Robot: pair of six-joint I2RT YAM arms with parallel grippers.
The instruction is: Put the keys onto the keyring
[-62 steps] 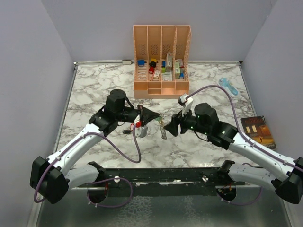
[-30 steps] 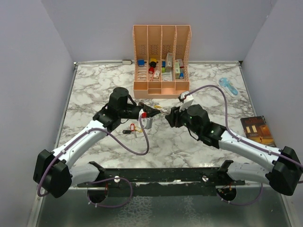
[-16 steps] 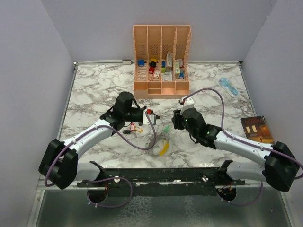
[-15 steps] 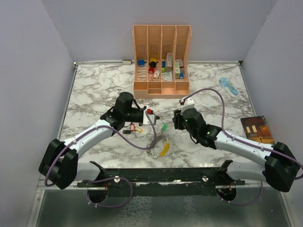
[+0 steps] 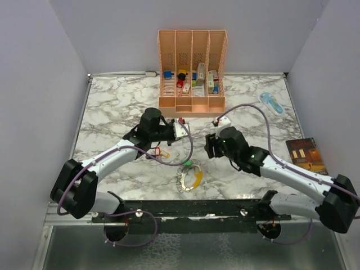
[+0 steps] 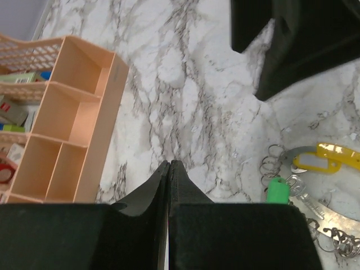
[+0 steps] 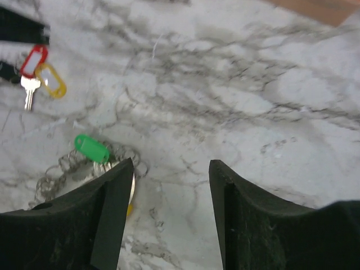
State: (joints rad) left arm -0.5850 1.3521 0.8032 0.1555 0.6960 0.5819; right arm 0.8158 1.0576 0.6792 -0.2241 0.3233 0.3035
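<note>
The keyring point(image 5: 190, 177), a loop of silvery chain and yellow band, lies on the marble near the front edge. A green-tagged key point(image 5: 191, 164) rests at its top. The ring also shows in the left wrist view point(image 6: 329, 163) and the right wrist view point(image 7: 62, 169), as does the green tag point(image 6: 276, 189) point(image 7: 93, 148). Red- and yellow-tagged keys point(image 5: 159, 152) point(image 7: 39, 70) lie left of the ring beside a black one. My left gripper point(image 5: 184, 130) point(image 6: 169, 164) is shut and empty, behind the keys. My right gripper point(image 5: 207, 149) point(image 7: 170, 169) is open and empty, right of the ring.
A peach desk organizer point(image 5: 192, 73) point(image 6: 67, 124) with small items stands at the back centre. A light-blue gadget point(image 5: 271, 103) lies at the back right. A dark book point(image 5: 306, 154) lies at the right edge. Grey walls close in both sides.
The keyring with the green key, earlier stretched between both grippers, then hanging, now lies on the table. The left gripper has swung toward the organizer. The right gripper has closed slightly.
</note>
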